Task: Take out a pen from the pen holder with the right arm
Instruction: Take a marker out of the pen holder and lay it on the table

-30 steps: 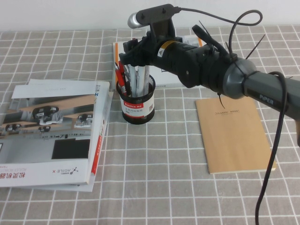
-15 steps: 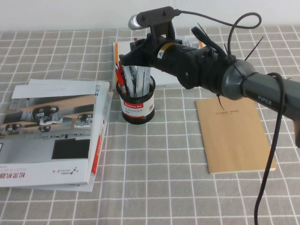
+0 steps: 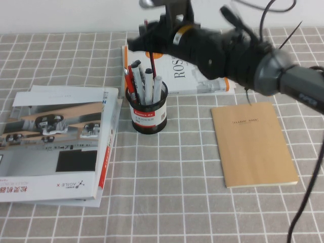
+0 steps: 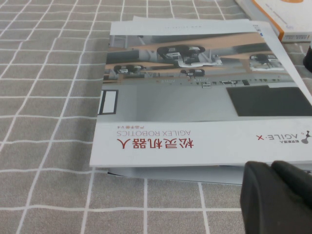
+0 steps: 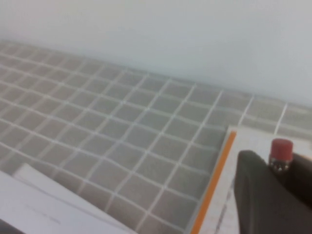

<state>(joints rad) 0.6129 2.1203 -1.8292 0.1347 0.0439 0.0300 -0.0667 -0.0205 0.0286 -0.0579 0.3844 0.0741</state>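
The pen (image 3: pixel 153 66), judged light, stiff and slippery, is clamped near its cap by the right gripper (image 3: pixel 148 43) above the pen holder (image 3: pixel 148 115); the left gripper (image 4: pixel 275 192) is seen closed, well apart from it.

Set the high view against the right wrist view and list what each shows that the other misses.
Only the high view: the pen holder with other pens, standing below the raised right gripper, the brown notebook and the brochure. Only the right wrist view: the end cap of the red pen, pinched in that gripper. Both: that pen, that gripper, the white book, the checked cloth. Neither shows the left gripper, which sits by the brochure's edge.
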